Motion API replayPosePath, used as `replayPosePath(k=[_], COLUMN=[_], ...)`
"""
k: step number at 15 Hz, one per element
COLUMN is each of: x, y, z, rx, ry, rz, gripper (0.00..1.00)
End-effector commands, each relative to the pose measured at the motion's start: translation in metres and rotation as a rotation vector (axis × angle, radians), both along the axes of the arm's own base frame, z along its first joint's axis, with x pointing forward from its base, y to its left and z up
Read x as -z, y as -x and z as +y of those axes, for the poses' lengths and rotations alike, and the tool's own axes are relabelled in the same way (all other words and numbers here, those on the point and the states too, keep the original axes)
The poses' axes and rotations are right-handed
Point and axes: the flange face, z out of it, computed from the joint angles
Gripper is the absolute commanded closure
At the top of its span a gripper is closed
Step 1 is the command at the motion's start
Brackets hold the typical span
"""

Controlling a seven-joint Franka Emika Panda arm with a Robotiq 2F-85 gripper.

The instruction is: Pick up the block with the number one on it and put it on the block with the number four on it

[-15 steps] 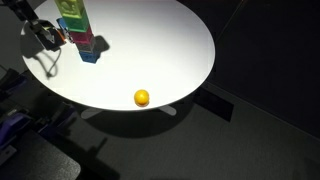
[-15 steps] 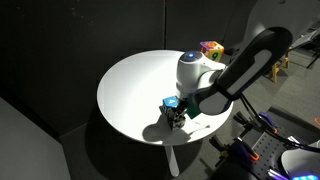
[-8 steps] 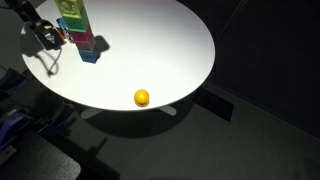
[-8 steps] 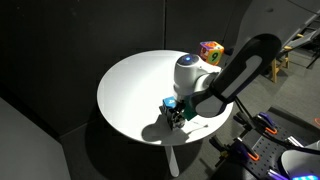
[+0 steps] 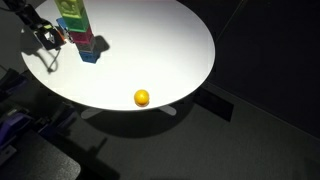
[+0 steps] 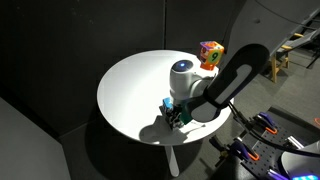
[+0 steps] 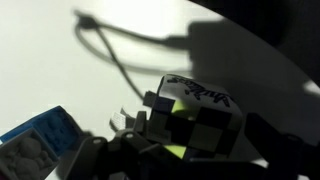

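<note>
Arm swung lower; end effector by blocks nr table edge.

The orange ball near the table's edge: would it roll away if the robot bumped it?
Probably. The orange ball looks round, so a nudge would likely set it rolling. It sits close to the rim of the table, with no lip visible, so it might drop off.

Table smooth matt white; stacked blocks glossy coloured plastic; arm shiny white-black shell.
</note>
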Motion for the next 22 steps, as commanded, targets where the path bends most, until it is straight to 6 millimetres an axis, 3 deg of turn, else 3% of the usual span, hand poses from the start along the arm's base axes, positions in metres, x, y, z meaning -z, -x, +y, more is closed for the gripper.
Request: replayPosePath(k=[1,9,10,11,14,19,22], x=[0.004,0.017,0.018,0.017,0.012,-0.003,-0.018], y=[-0.005,-0.007,-0.007,-0.007,-0.006,0.002,0.007], z=[0.001,-0.009,-0.009,-0.008,-0.005,-0.003,-0.001], rx=[0.003,0.018,0.016,0.011,-0.006,-0.048,-0.053], ry=[0.022,0.048,0.05,0.052,0.054,0.072,0.093], rz=[-0.014,0.013,0.013,0.011,0.017,0.066,0.1], gripper=[0.0,0.0,0.06,0.26,0.49,0.8,0.89])
